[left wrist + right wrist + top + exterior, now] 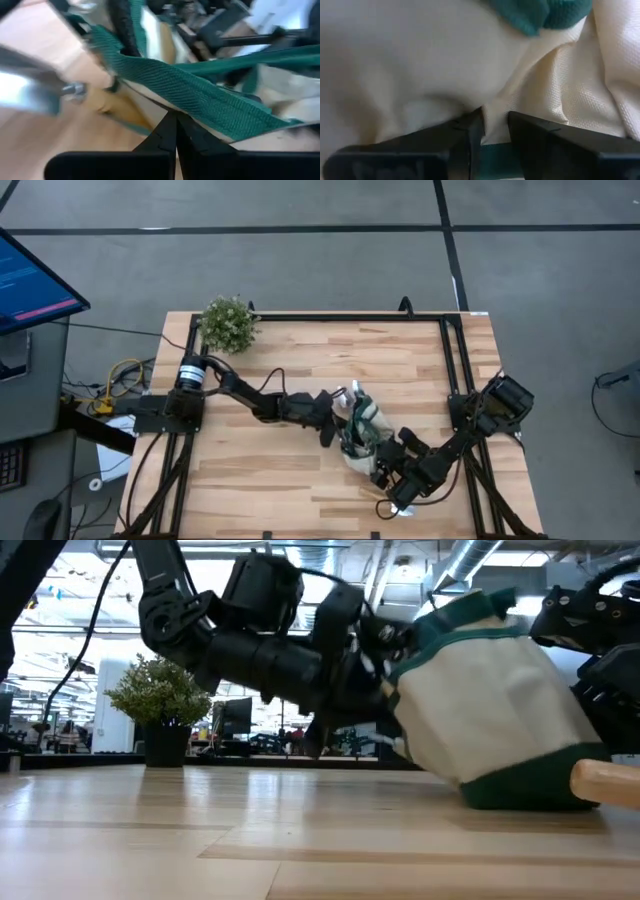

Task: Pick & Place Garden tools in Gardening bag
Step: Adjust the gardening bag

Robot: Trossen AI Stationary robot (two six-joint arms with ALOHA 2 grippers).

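At the far left corner of the wooden table point(300, 470) stands a bushy green potted plant point(228, 325), well apart from the work. From the left edge the left arm reaches toward the table's middle, and its left gripper point(338, 420) sits at the mouth of the gardening bag point(362, 435). In the left wrist view the two dark fingers point(167, 132) are pressed together with no gap, their tips right up against a green strap point(200, 95) of the bag (whether any webbing is actually pinched between them cannot be told). The bag itself lies right of the table's centre, a beige canvas tote with green trim, and in the low view it leans over, tilted, its green base band on the wood. Just beside that base, at the right edge of the low view, a wooden handle point(606, 783) lies on the table. Further right, the right arm comes in from the right side, and the right gripper point(395, 470) presses against the bag's near side. Its jaws stand a little apart, nipping a fold of the beige canvas between them, as the right wrist view shows.
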